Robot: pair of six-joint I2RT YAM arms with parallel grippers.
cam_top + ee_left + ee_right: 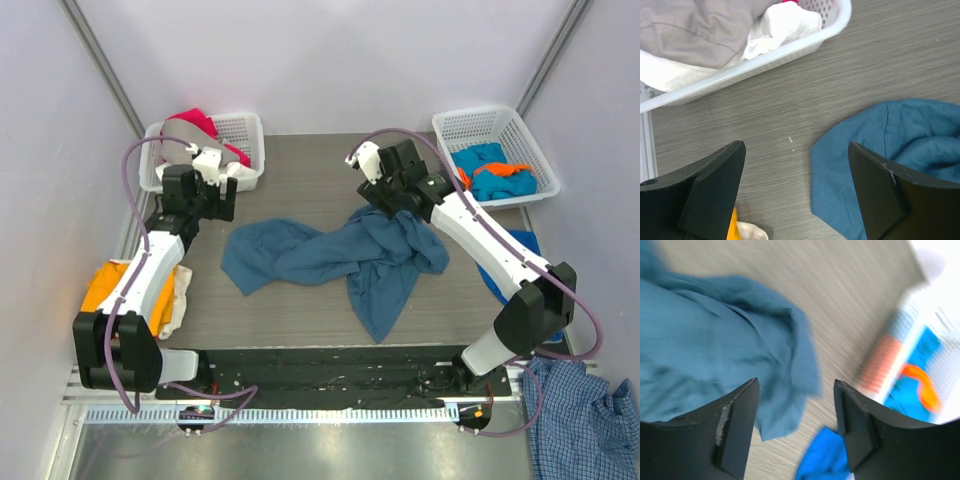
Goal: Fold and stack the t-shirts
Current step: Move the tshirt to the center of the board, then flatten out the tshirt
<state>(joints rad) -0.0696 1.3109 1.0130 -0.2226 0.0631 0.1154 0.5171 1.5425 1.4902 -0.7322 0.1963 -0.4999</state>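
Top external view: one large dark teal-blue soft t-shirt (340, 262), crumpled and unfolded, at the middle of the grey wood-grain table (300, 170).
Long axis runs left to right between the two arms, with a tail trailing toward the near edge. Right jaws: spread, empty, hovering at the shirt's far-right bunch; the nearer arm. Left jaws: wide, empty, above bare table just off the shirt's left end, the cloth lying to their right. Judged step: spreading flat, one end per arm.
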